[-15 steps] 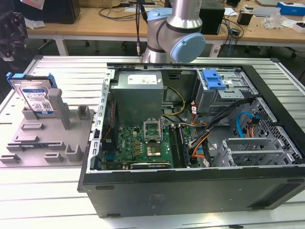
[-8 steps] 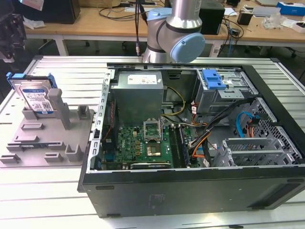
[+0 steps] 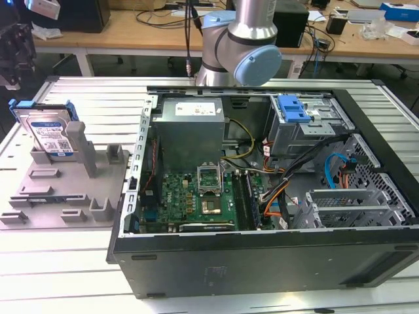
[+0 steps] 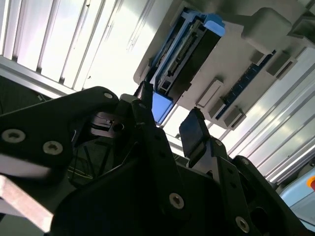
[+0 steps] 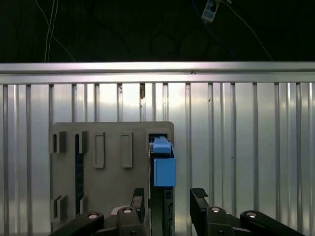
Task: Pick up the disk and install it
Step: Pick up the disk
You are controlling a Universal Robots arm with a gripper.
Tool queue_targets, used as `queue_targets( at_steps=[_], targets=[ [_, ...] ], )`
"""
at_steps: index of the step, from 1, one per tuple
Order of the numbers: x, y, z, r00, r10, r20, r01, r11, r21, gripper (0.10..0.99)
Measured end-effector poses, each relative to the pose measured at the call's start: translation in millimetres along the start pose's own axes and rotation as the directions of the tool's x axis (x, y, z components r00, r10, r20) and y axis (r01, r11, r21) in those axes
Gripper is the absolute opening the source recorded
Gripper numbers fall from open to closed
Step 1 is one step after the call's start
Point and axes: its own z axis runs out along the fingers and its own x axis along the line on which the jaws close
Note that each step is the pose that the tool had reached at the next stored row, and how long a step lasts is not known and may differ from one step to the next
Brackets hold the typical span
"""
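Bright, even light fills the exterior view; glare whitens the ribbed metal table (image 4: 113,49) in the second wrist view, the gripper (image 4: 170,110) a dark silhouette against it.

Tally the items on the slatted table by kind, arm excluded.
Hard drive in blue frame, standing upright in the fixture: 1
Grey holding fixture: 1
Open computer case: 1
Memory module, standing in the fixture: 1
Total: 4
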Motion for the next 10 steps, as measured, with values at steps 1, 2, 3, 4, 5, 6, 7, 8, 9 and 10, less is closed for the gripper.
queue_targets(
  at_steps=[1,2,3,4,5,6,7,8,9,10],
  targets=[
    [-0.1,0.8,0.8,1.0,0.0,0.0,0.0,1.0,0.0,0.498],
    [0.0,1.7,1.4,1.0,0.0,0.0,0.0,1.0,0.0,0.498],
    [0.0,2.7,2.1,1.0,0.0,0.0,0.0,1.0,0.0,0.498],
    [0.0,3.8,2.8,1.0,0.0,-0.0001,0.0,1.0,0.0,0.498],
    [0.0,4.9,4.0,1.0,0.0,0.0001,0.0,1.0,0.0,0.498],
    [0.1,5.6,5.0,1.0,0.0,-0.0001,0.0,1.0,0.0,0.498],
    [0.1,5.8,5.5,1.0,0.0,-0.0001,0.0,1.0,0.0,0.498],
    [0.0,6.0,6.1,1.0,0.0,-0.0001,0.0,1.0,0.0,0.498],
    [0.0,6.0,6.7,1.0,0.0,-0.0001,0.0,1.0,0.0,0.498],
    [0.0,6.0,7.4,1.0,0.0,-0.0001,0.0,1.0,0.0,0.498]
  ],
)
